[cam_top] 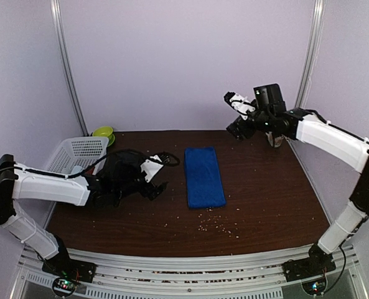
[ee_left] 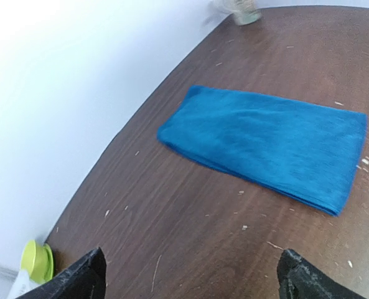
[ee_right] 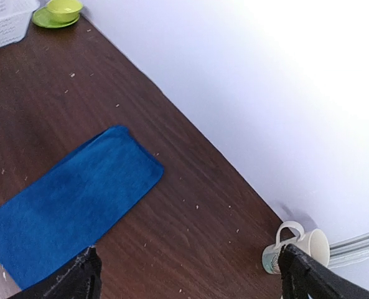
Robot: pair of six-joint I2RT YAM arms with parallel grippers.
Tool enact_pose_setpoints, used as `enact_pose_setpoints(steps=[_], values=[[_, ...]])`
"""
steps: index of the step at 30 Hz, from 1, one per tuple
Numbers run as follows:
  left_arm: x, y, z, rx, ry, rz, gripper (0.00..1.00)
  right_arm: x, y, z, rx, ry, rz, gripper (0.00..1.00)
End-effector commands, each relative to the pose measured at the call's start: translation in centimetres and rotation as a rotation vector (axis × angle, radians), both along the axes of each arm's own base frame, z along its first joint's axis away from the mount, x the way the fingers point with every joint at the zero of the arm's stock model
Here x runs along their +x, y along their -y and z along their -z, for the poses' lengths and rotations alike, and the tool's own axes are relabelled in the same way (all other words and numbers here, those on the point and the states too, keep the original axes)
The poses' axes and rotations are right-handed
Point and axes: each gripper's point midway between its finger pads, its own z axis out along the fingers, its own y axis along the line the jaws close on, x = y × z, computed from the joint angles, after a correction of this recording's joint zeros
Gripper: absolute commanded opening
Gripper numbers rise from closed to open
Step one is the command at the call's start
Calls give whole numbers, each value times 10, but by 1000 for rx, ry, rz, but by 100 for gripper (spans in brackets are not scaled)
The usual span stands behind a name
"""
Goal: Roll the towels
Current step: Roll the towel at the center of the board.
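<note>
Blue towel [cam_top: 205, 177] is lying folded flat mid-table | left gripper [cam_top: 154, 179] is hovering low near its left edge, jaws gaping wide, gripping nothing | right gripper [cam_top: 235, 113] is hanging raised over far-right corner near mug [ee_right: 296, 246], jaws spread wide, empty

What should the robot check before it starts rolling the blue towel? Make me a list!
1. Blue towel lies flat, not rolled: ok.
2. Left gripper open and empty: ok.
3. Right gripper open and empty: ok.
4. Mug stands apart from the towel: ok.
5. Table clean by the towel: not ok, crumbs at its near end.
6. Grippers at the towel: not ok, both are apart from it.
</note>
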Motion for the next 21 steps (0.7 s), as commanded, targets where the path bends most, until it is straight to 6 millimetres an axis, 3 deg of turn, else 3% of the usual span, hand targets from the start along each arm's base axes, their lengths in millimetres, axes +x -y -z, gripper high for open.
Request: enact_pose_setpoints(steps=[1,4,7,11,14,18,21], values=[[-38,26,-13,-21,152,313,98,-74,-3,38,-77,6,-289,100],[-57,40,1,19,195,435,98,-113,8,50,-90,40,-374,100],[-65,57,23,124,207,490,98,-137,11,80,-145,28,-470,100],[-77,78,39,188,247,573,98,-167,9,121,-204,49,-628,100],[-82,88,51,238,265,606,96,-177,11,142,-254,91,-686,100],[-83,100,76,355,282,620,92,-173,12,163,-309,117,-701,99],[-79,103,85,395,298,596,89,-169,3,174,-335,115,-723,94]])
